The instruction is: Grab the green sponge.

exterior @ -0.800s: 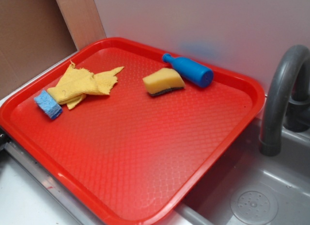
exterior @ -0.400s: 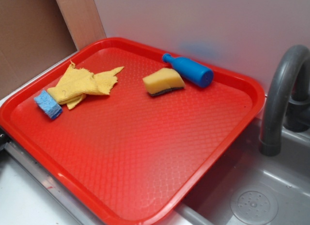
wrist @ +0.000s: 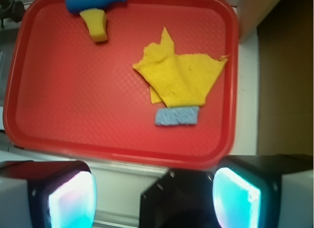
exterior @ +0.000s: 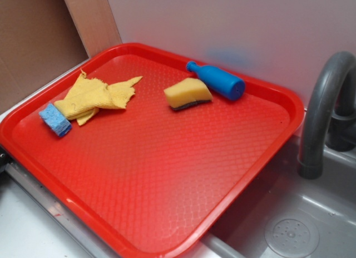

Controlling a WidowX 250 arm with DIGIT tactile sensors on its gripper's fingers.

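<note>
Nothing has moved: green sponge touches unlabelled blue bottle.

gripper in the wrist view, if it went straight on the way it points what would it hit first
Probably the near rim of the tray, well short of the green sponge; depth is unclear. The gripper has its fingers spread.

A pale wall stands behind, with a brown board, perhaps cardboard, leaning at the left. A grey sink with a curved grey tap sits at right.
</note>
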